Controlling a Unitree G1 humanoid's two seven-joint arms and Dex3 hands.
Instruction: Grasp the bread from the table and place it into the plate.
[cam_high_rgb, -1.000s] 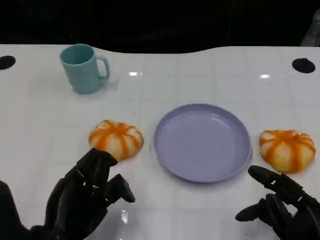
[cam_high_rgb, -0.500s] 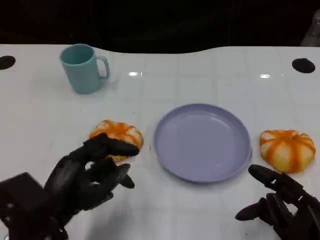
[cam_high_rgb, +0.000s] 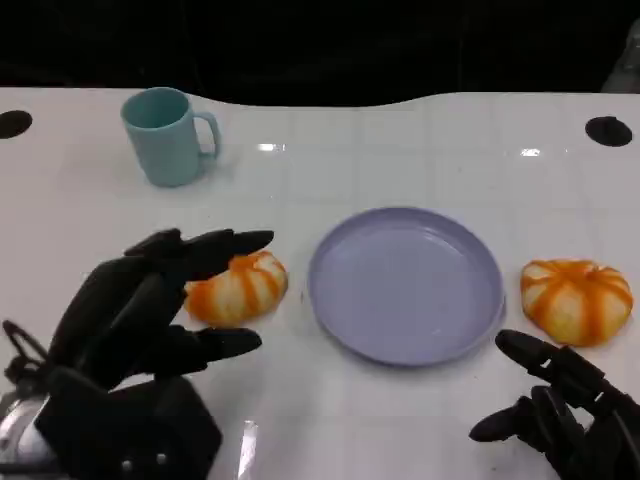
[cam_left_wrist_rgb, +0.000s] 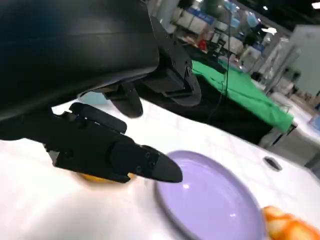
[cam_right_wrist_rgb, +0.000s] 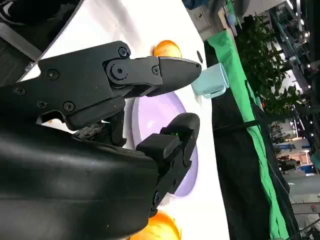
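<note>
On the bench, left hand spreads open fingers above a bread; plate empty, right hand open, idle.

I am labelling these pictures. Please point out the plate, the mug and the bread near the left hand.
plate (cam_high_rgb: 405, 330), head view, on its bare near rim.
mug (cam_high_rgb: 160, 140), head view, on its outer wall.
bread near the left hand (cam_high_rgb: 245, 288), head view, on its visible orange-striped top.
</note>
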